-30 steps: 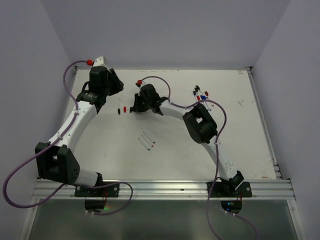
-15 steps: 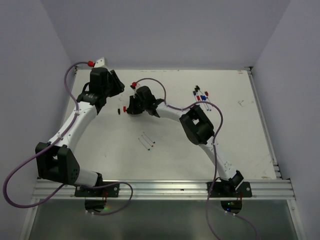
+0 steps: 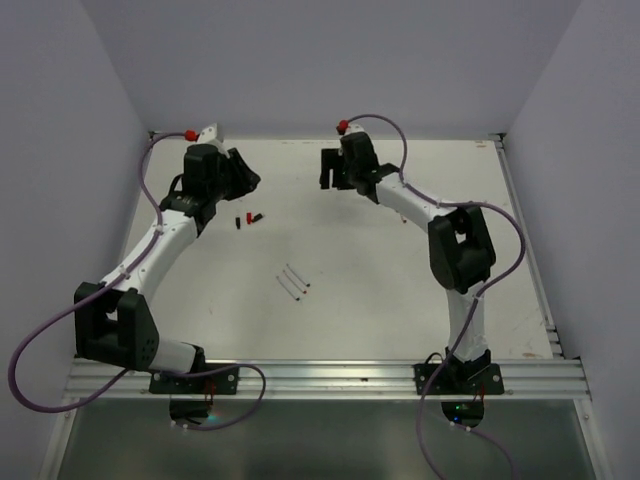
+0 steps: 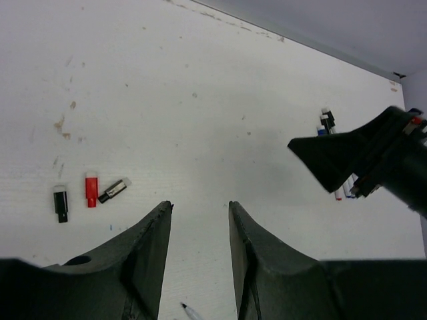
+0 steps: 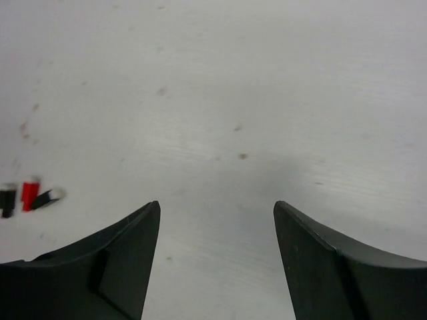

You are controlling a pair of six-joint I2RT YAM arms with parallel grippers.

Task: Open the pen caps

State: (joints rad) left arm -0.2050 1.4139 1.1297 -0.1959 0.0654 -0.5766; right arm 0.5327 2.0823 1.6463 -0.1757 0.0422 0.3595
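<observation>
White counter (image 3: 400,300) fills the top view. Three caps (image 3: 250,217) lie on it in a short row, left of the middle: a black cap (image 4: 61,202), a red cap (image 4: 91,189) and a dark cap (image 4: 113,190) with a pale end. They lie loose, off the pens.

The left tool (image 4: 199,210) is over the counter in the upper left of the top view. Its two fingers stand a little apart with nothing between them. In its own view the three caps are at the lower left, near the left finger but not touching it.

The right tool (image 5: 215,207) is up near the far edge, at the top middle of the top view. Its fingers stand wide apart and hold nothing. In its own view the caps are small and blurry at the far left edge, well apart from it.

Three pens (image 3: 291,284) lie side by side near the middle of the counter, below the caps. More pens (image 4: 326,122) lie in a bunch at the right of the left wrist view, partly hidden behind the right tool.
</observation>
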